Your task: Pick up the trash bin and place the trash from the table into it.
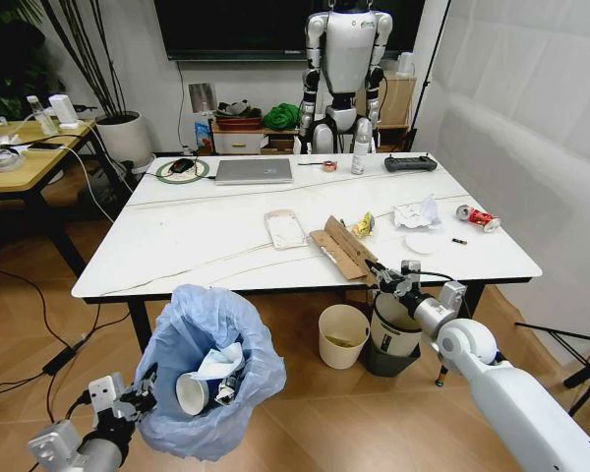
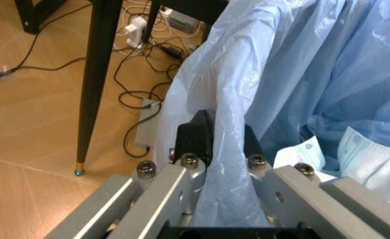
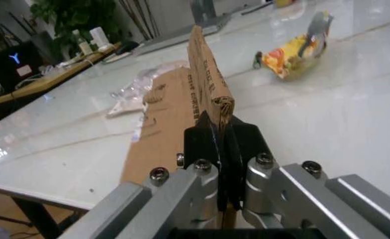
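The trash bin (image 1: 211,369), lined with a crinkled light-blue bag (image 2: 301,74), hangs low at the front left, below the table edge. My left gripper (image 1: 143,393) (image 2: 222,139) is shut on its rim. A paper cup (image 1: 192,391) and a face mask lie inside. At the white table (image 1: 177,236), my right gripper (image 1: 379,272) (image 3: 225,137) is shut on the edge of the torn brown cardboard (image 1: 342,246) (image 3: 205,84). A yellow wrapper (image 1: 364,225) (image 3: 291,55), crumpled tissue (image 1: 416,212), paper plate (image 1: 422,243), battery (image 1: 459,241) and red can (image 1: 477,217) lie on the table's right part.
A clear plastic packet (image 1: 285,228) lies left of the cardboard. A laptop (image 1: 254,171), bottle (image 1: 360,153) and controller (image 1: 410,163) sit at the far edge. A cream bin (image 1: 342,336) and a black-rimmed bin (image 1: 393,339) stand under the table. A humanoid robot (image 1: 346,69) stands behind.
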Controlling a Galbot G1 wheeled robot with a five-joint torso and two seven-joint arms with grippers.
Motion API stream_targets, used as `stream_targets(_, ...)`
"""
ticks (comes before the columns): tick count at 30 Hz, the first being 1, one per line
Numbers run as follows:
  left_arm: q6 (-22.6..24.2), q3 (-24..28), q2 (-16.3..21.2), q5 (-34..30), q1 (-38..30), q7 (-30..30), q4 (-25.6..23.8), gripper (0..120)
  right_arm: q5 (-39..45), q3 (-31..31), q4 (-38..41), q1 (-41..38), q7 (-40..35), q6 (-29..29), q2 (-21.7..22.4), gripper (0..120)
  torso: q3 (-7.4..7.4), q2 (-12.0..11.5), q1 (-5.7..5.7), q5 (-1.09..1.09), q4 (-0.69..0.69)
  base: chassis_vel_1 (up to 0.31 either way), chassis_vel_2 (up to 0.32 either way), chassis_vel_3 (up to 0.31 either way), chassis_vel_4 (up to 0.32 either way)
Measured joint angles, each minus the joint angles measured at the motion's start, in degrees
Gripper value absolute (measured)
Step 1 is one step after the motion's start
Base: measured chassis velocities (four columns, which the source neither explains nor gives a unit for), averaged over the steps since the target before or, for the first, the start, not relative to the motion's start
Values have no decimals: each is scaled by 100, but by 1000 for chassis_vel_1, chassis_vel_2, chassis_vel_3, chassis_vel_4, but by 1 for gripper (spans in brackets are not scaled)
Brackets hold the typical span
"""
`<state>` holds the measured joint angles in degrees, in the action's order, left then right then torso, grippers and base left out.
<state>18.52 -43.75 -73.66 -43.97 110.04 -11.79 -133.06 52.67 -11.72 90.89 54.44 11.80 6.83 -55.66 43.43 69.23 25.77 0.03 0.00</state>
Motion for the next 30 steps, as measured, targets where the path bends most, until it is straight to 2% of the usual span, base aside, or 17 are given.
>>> stream_targets(4,1,21,17,-1,-23,-4,36,1,150,-71,366,-10,-14,9,154,0,0,0,0,-6,1,0,0,0,0)
stream_targets(10,5,58,23,-1,-51,-16,63,1,325,-214,863,105,50,2,504,0,0,0,0,-2,0,0,0,0,0)
stream_targets(14,18,87,60,-1,-68,-58,88,1,513,-361,1611,446,237,-27,1121,0,0,0,0,-2,0,0,0,0,0)
stream_targets(16,21,90,61,-1,-69,-61,89,1,520,-373,1683,477,251,-27,1183,0,0,0,0,-1,0,0,0,0,0)
stream_targets(17,29,97,72,-3,-71,-67,90,1,558,-432,2096,648,324,-16,1534,0,-1,0,0,-1,-1,0,0,0,0)
stream_targets(20,46,89,94,-26,-72,-80,90,1,611,-494,2870,855,366,117,2124,0,-1,0,-1,-4,-2,0,0,0,0)
stream_targets(21,51,82,101,-41,-73,-85,88,1,671,-491,3135,896,363,171,2305,0,-1,0,-1,-4,-1,0,0,0,0)
stream_targets(22,51,82,101,-41,-73,-85,88,1,671,-491,3135,896,363,171,2305,0,-1,0,-1,-4,-1,0,0,0,0)
stream_targets(27,69,86,125,-89,-74,-89,45,1,692,-57,3989,1093,294,277,2891,0,-1,0,-1,-3,0,0,0,0,0)
stream_targets(30,74,90,143,-99,-78,-88,37,1,647,286,4186,1086,273,320,2966,0,-1,0,-1,-2,-1,0,0,0,0)
